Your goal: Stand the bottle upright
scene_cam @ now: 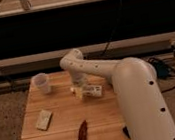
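Dark glass or panelling fills the upper half of the frame, with a pale horizontal rail below it and speckled floor at either side. At the lower centre stands a wooden table (62, 105) of warm, lengthwise-grained planks, butcher-block in look.

From the lower right a thick, smooth, off-white arm (136, 96) with rounded joints rises, bends near the table's far edge and turns downward. Its gripper (81, 86) is low over the middle of the table, right at the left end of the bottle (93, 90). Whether it is clenched on the bottle or released cannot be told from this view.

That bottle, a small cylinder of whitish translucent plastic with a pale yellowish label, lies on its side near the centre of the frame, its length running left to right.

A white cup (42, 83), tapered and upright, stands at the table's upper left, well apart from the bottle. Toward the lower left lies a flat, pale rectangular packet (44, 120). Near the bottom centre rests a slender reddish-brown object (83, 133), elongated and pointed. A dark cable (113, 24) runs down the background at upper right.
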You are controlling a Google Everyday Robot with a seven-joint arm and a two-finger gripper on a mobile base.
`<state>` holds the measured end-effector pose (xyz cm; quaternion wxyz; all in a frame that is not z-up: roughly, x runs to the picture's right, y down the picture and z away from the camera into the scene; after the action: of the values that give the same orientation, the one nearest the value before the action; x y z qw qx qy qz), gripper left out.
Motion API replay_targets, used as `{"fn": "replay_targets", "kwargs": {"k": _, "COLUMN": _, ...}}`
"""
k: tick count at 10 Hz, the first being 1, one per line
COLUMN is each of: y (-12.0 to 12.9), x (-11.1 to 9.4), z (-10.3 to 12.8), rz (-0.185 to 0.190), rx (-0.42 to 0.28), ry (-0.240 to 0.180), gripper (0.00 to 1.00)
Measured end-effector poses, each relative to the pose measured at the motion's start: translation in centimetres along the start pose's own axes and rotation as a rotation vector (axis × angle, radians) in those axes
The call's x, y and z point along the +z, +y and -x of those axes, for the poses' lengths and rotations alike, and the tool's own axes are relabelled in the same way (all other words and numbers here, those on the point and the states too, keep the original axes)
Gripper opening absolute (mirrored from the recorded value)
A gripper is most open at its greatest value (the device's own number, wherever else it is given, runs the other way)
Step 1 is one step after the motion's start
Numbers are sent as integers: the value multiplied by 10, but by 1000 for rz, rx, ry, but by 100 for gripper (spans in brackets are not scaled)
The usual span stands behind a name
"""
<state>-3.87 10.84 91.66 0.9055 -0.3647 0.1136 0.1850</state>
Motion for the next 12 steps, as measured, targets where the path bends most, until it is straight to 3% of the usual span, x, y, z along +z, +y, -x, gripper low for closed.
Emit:
{"fn": "replay_targets", "kwargs": {"k": 7, "y": 5, "x": 5, "z": 0, "rz": -13, "rx": -16, "ry": 13, "gripper": 3}}
{"fn": "replay_targets", "kwargs": {"k": 11, "y": 7, "x": -19, "z": -7, "rz": -19, "rx": -42, "ry": -101, "gripper": 0}}
{"fn": "replay_targets", "kwargs": {"k": 12, "y": 6, "x": -34, "z": -8, "rz": -19, "rx": -61, "ry": -173, "gripper": 0}}
